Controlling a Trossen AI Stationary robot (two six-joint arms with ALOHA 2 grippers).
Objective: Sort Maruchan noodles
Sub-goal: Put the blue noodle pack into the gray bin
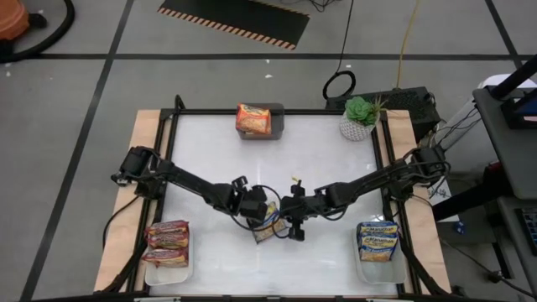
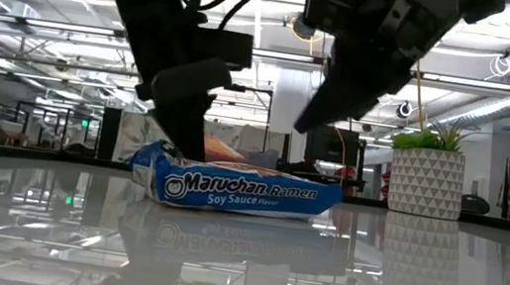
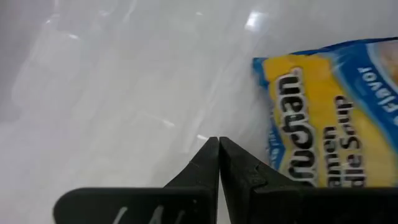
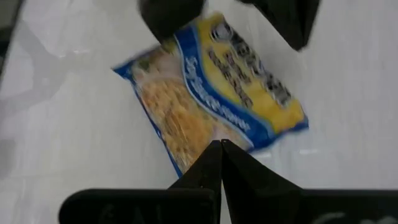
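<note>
While both hands pinched shut, empty, glossy flat blue-yellow packet (image 2: 238,189) lies on shiny white table (image 1: 210,159).

Overhead, table-level, two wrist views — all share packet (image 2: 238,188).

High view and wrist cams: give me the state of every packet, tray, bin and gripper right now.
Blue-and-yellow packet: flat on table, mid-front, ungripped.
Left gripper: shut, empty, beside that packet.
Right gripper: shut, empty, over that packet.
Orange packet: in grey bin, far edge.
Red packets: stacked on left tray.
Blue packets: stacked on right tray.
</note>
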